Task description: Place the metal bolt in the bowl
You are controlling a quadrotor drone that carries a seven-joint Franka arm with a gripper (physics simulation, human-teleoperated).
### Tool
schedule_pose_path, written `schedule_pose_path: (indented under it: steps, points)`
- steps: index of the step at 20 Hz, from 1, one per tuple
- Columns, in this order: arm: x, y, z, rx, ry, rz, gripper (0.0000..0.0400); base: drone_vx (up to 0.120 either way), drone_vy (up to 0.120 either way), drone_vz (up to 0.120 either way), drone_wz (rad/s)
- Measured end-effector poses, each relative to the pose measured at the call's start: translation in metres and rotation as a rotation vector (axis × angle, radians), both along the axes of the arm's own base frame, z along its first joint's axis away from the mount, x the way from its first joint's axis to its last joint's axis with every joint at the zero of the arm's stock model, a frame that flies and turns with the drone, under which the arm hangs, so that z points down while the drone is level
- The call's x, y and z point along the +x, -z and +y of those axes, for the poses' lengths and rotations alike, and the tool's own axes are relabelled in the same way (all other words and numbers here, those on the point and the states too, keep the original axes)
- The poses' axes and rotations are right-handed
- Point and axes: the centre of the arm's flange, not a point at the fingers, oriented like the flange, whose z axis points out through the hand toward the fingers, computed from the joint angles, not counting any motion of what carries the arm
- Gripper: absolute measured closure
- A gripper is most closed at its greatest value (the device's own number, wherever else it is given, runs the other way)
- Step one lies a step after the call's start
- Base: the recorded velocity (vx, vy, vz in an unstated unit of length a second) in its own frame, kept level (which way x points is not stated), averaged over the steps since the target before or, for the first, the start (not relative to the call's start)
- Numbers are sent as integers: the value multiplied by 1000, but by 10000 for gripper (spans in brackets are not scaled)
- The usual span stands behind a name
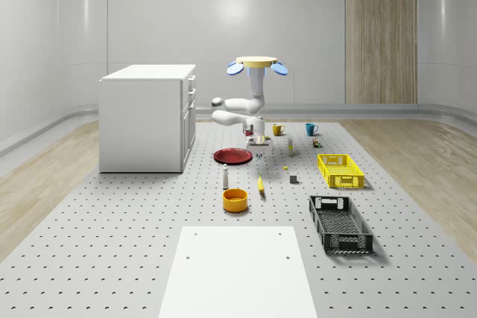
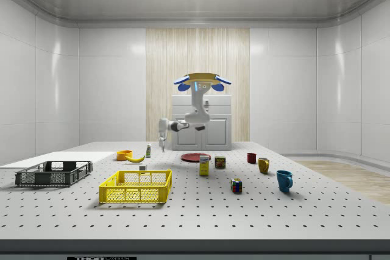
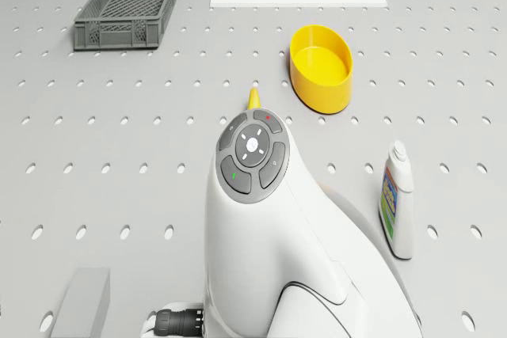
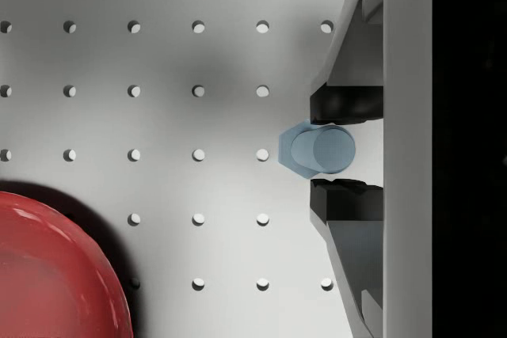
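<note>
Gripper (image 4: 333,152) clamping metal bolt (image 4: 315,150), bowl (image 3: 321,66) empty, drone hovering

Your counter (image 1: 112,258) is a grey perforated board. Take the red plate (image 1: 232,156) as landmark: a white bottle (image 1: 225,176), banana (image 1: 261,185) and yellow bowl (image 1: 235,199) lie nearer the camera from it, two crates (image 1: 340,170) off to its right, mugs (image 1: 311,129) beyond, a cabinet (image 1: 147,117) left.
</note>
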Motion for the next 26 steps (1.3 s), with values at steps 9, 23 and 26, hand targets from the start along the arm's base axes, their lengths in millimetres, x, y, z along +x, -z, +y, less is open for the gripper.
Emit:
schedule_pose_path:
  steps: [9,23,26]
  points:
    - [0,0,0,0,0,0,300,120,0,0,0]
    - [0,0,0,0,0,0,300,120,-69,0,0]
    - [0,0,0,0,0,0,300,120,-120,0,0]
